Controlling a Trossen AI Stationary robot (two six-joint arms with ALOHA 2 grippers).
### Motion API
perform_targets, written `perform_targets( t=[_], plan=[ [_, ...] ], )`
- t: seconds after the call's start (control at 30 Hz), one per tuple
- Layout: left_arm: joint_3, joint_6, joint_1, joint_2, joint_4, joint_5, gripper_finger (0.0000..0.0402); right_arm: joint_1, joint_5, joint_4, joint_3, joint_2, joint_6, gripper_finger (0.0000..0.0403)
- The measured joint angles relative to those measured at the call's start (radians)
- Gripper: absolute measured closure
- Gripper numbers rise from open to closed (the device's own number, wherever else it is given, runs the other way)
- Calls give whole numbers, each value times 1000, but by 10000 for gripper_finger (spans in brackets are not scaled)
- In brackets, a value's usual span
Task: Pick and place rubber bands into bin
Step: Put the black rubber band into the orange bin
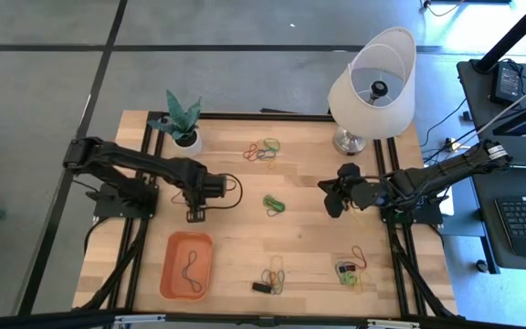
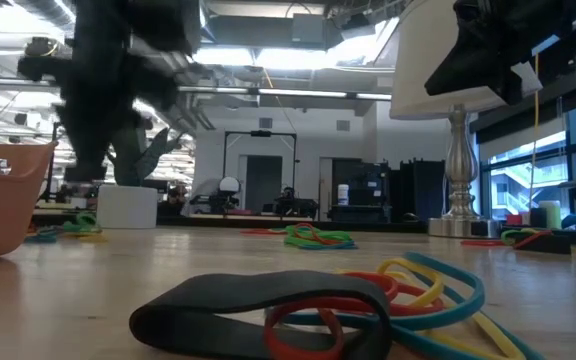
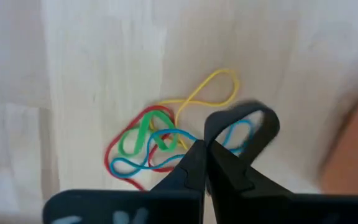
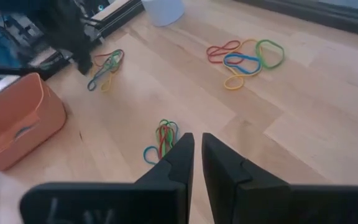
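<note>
Now left gripper point(image 3: 207, 163) pinches dark rubber loop point(image 3: 244, 121); right gripper point(image 4: 196, 163) nearly closed, empty.

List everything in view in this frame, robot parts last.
bands: several heaps, mixed colours, spread over the table
dark band: one, lying in the bin
bin: one, orange, by the left arm
wide band: one, black, beside a band heap
plant: one, green, white pot, table edge
lamp: one, white shade, near the right arm
table: one, light wood
left gripper: shut on a pinched band, dark, above a heap
right gripper: waiting over the table's right side
</note>
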Motion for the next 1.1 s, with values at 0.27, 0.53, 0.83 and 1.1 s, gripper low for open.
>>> perform_targets(
  t=[0.27,0.53,0.83,1.1],
  plan=[
    [173,-239,-149,-71,-81,-7,399,0,-26,-3,0,0,-33,366],
    [256,-632,-435,-14,-58,-40,399,0,-28,-3,0,0,-105,366],
    [257,-1048,-643,167,-23,-61,399,0,-77,-2,0,0,-138,366],
    [256,-1107,-681,329,3,-43,397,0,-102,-2,0,0,-138,366]
  ],
)
